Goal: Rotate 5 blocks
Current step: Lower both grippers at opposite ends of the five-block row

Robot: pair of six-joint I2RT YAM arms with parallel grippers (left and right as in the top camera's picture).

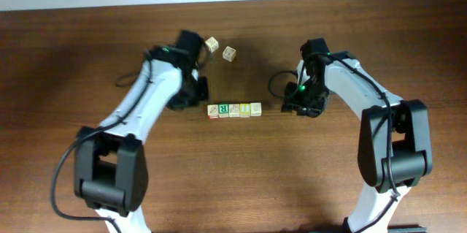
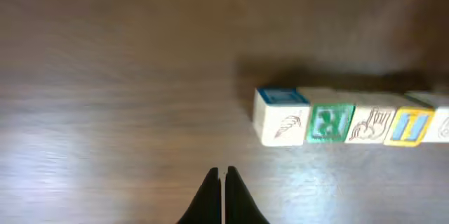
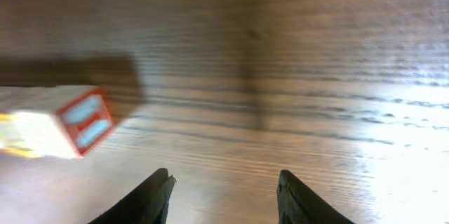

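**A:** How is the right end effector standing now?

**B:** Its jaws are standing about half apart and it is holding nothing. Only the bare wood of the tabletop is showing between the fingers.

**A:** And where are the blocks lying from there?

**B:** The end block, with a red-framed face, is sitting ahead of the fingers, toward the left edge of the wrist view. It is not between them yet. The rest of the row of blocks is running on behind it, each one touching the next.

**A:** What is the left end effector doing?

**B:** It is closed, with the fingertips meeting, and it is carrying nothing. The row is lying ahead of it and to the right in its view. The green "R" block is sitting second from the near end. Two loose cubes are lying near its wrist, on the same side as the row.

**A:** So how should the step be done well?

**B:** I am thinking the right one should be moving sideways until the end block is centred between its fingers. Then it should be closing only on the two free faces and lifting a little before turning. The neighbour is touching the end block and may be dragged along. The left one is better kept clear.
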